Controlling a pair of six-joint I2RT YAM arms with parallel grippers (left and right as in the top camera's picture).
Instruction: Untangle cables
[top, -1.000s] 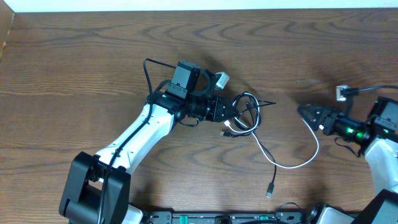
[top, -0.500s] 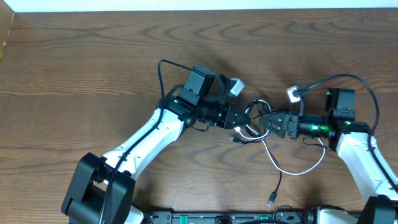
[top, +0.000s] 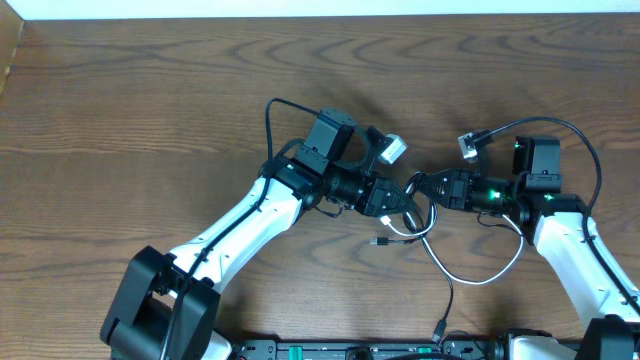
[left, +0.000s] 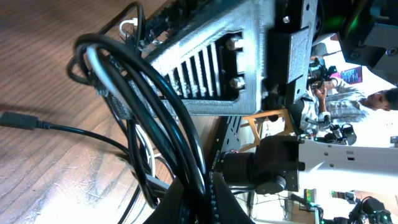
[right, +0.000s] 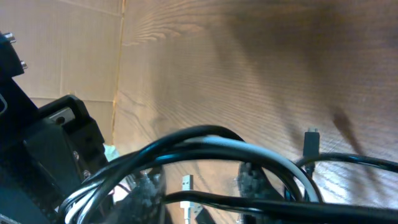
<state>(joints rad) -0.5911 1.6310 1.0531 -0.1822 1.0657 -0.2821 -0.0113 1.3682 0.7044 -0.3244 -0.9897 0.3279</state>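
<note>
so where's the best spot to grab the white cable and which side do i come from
Probably the white cable where its loose arc lies flat on the table, right of the trailing black cable. Come straight down from above, gripping across the cord: it runs alone there, while in the coil black loops wrap it.

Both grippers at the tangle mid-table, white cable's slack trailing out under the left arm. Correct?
Not quite. The white cable trails out under the right arm, not the left, as the overhead view shows. The left gripper and right gripper are indeed both at the tangle mid-table.
</note>
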